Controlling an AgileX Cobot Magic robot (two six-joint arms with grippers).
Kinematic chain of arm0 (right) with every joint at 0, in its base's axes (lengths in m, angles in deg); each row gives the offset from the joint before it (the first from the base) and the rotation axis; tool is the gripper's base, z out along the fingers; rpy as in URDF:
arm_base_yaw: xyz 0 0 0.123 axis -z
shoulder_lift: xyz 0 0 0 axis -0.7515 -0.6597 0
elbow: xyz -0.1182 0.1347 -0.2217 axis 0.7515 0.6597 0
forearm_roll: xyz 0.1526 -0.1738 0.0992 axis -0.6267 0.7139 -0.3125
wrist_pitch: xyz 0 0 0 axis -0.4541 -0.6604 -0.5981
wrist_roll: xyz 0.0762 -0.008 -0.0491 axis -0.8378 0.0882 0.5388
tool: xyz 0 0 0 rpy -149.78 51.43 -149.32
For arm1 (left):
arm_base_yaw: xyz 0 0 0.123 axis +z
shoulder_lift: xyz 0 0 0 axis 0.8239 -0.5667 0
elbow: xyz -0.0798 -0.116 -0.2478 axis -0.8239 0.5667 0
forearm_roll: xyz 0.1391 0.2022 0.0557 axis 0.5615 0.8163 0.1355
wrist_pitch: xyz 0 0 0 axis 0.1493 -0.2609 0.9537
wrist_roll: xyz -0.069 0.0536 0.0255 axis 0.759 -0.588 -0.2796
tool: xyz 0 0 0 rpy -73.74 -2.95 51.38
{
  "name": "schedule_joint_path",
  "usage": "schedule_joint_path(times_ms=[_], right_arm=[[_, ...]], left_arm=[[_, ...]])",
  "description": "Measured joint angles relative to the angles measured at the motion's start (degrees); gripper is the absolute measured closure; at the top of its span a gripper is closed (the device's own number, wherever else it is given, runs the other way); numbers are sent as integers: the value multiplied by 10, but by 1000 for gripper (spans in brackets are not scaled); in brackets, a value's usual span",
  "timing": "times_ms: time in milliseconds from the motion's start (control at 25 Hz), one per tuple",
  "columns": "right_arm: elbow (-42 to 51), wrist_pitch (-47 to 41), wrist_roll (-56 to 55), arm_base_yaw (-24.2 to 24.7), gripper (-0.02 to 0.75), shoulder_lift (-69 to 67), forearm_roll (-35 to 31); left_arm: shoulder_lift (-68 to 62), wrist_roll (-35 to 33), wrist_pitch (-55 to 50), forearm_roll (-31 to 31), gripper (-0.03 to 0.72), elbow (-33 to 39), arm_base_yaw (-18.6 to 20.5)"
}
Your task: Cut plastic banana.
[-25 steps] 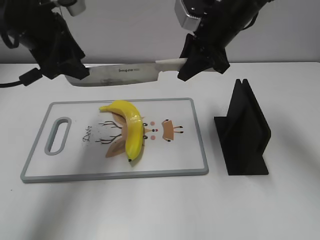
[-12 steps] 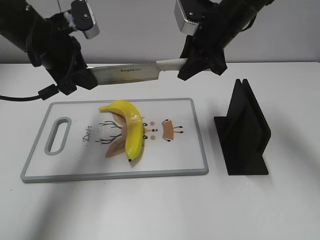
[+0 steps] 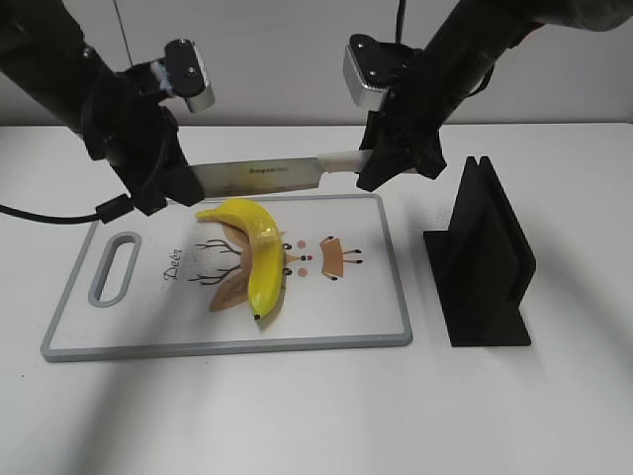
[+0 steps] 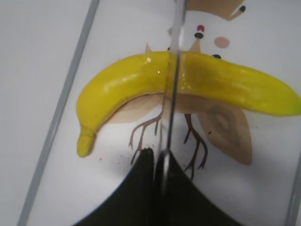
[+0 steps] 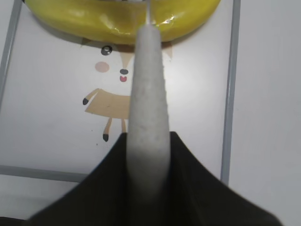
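A: Where does the plastic banana sit?

B: On the cutting board, left of frame centre in the exterior view, lying over the printed deer drawing. Stem toward the upper left, dark tip toward the lower edge of the board. Board rests flat on the white worktop.

A: Knife?

B: The knife is held level above the board's far edge, blade pointing frame-left, white handle to the right. In the left wrist view the blade edge crosses the middle of the banana; whether it touches cannot be told.

A: Right gripper?

B: The right gripper is clamped on the white handle; the right wrist view shows the handle running out between the dark jaws.

A: Left gripper?

B: The left gripper is at the blade's tip end. The left wrist view shows the blade passing between its dark jaws, closed on it.

A: Anything else?

B: A black slotted stand is at frame right, just beside the board, apart from it.
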Motion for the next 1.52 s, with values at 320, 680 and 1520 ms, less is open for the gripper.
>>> schedule_joint_path(times_ms=[320, 680, 1520], right_arm=[[-2, 8, -1, 2, 573, -88, 14], [-10, 7, -5, 6, 572, -99, 8], [0, 6, -27, -1, 571, 16, 28]], left_arm=[[-118, 0, 20, -17, 711, -5, -5], [-139, -2, 6, -26, 711, -17, -1], [-13, 0, 6, -3, 716, -6, -5]])
